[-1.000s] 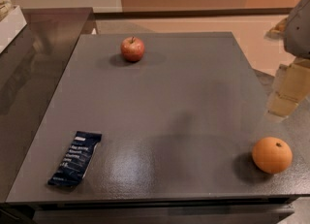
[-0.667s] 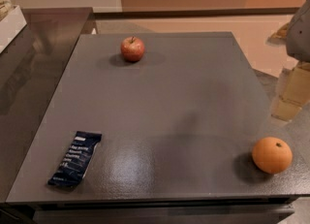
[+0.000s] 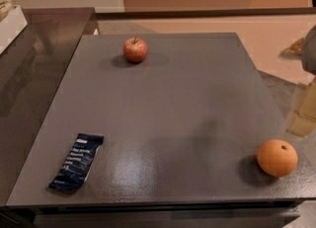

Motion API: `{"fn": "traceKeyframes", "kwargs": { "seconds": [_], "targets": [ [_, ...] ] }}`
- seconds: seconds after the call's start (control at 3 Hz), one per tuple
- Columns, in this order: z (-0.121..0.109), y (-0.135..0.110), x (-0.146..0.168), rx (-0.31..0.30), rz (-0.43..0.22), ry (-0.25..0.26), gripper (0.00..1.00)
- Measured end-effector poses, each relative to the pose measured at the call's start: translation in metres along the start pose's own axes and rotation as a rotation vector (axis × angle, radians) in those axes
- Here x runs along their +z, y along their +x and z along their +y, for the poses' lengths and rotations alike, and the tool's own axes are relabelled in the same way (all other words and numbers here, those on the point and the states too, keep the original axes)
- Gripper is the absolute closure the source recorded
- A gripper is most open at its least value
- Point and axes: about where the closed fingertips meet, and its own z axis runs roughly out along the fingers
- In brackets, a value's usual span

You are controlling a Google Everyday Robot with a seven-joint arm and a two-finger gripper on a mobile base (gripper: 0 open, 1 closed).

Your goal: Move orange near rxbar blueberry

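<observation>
The orange [image 3: 277, 157] sits on the grey table [image 3: 173, 98] near its front right corner. The rxbar blueberry [image 3: 77, 161], a dark navy wrapper with pale text, lies flat near the front left corner, far from the orange. My gripper [image 3: 300, 121] hangs at the right edge of the view, beyond the table's right side, above and slightly right of the orange. It holds nothing that I can see.
A red-yellow apple [image 3: 135, 50] stands at the back of the table, left of centre. A dark counter [image 3: 34, 69] adjoins the table on the left, with a white object [image 3: 10, 22] at its far left end.
My gripper has drifted to the right, further out of view. The orange, the bar and the apple have not moved.
</observation>
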Motion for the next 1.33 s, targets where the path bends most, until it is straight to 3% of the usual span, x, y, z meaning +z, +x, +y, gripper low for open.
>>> {"fn": "traceKeyframes", "kwargs": {
  "seconds": [0.67,1.33],
  "targets": [
    [0.017,0.016,0.012,0.012,-0.023,-0.047,0.0],
    [0.089,0.013,0.049,-0.093,-0.109,-0.151,0.0]
  ]
}}
